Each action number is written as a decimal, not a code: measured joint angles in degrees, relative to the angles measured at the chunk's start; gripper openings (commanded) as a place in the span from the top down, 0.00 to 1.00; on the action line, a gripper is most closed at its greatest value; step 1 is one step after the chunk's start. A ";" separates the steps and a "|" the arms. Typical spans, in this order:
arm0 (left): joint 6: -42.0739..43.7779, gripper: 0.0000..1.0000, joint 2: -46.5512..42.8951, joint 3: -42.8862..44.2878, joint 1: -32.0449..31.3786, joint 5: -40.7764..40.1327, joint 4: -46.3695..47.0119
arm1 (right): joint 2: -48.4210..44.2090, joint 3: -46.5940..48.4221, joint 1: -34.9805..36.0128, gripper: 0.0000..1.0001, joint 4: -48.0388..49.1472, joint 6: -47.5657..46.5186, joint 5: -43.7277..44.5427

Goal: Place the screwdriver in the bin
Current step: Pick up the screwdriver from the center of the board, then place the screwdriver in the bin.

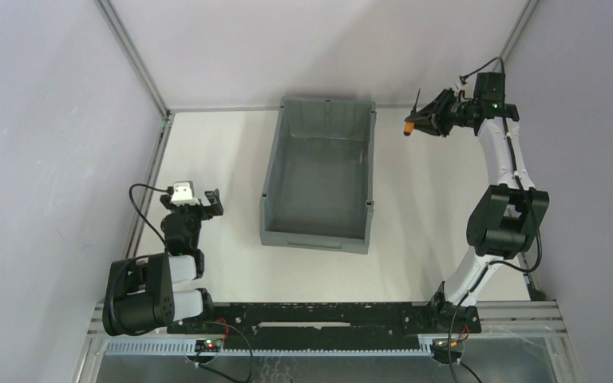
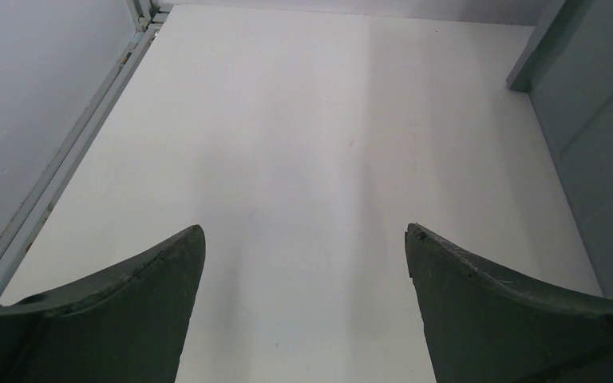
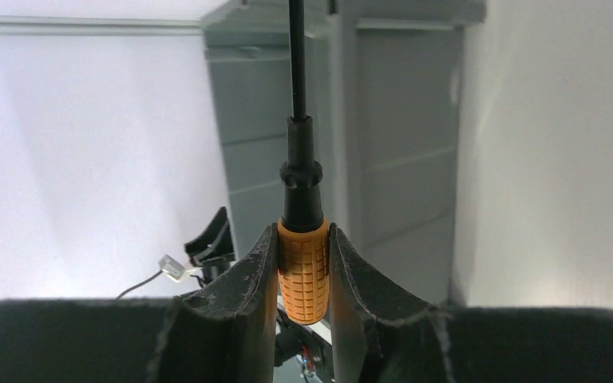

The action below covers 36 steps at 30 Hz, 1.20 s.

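The grey bin (image 1: 319, 179) stands in the middle of the table; its wall also shows in the right wrist view (image 3: 399, 159) and at the right edge of the left wrist view (image 2: 599, 136). My right gripper (image 1: 425, 120) is raised to the right of the bin's far corner and is shut on the screwdriver (image 1: 411, 124). In the right wrist view the fingers (image 3: 303, 235) clamp the orange handle (image 3: 303, 271), and the black shaft points away toward the back wall. My left gripper (image 1: 207, 203) is open and empty, low over the table left of the bin (image 2: 305, 239).
White walls and metal frame rails (image 1: 140, 64) close the table on the left, back and right. A black rail (image 1: 319, 315) runs along the near edge between the arm bases.
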 measured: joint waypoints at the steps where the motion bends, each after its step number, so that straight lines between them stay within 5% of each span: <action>1: 0.00 0.00 0.00 0.00 0.00 0.00 0.00 | -0.22 1.16 0.26 1.00 0.00 0.94 -0.11; 17: 0.00 0.00 0.00 0.00 0.00 0.00 0.00 | -1.75 12.72 13.11 1.00 -5.84 15.13 5.97; 36: 0.00 0.00 0.00 0.00 0.00 0.00 0.00 | 7.69 27.63 30.60 1.00 -19.43 15.43 25.73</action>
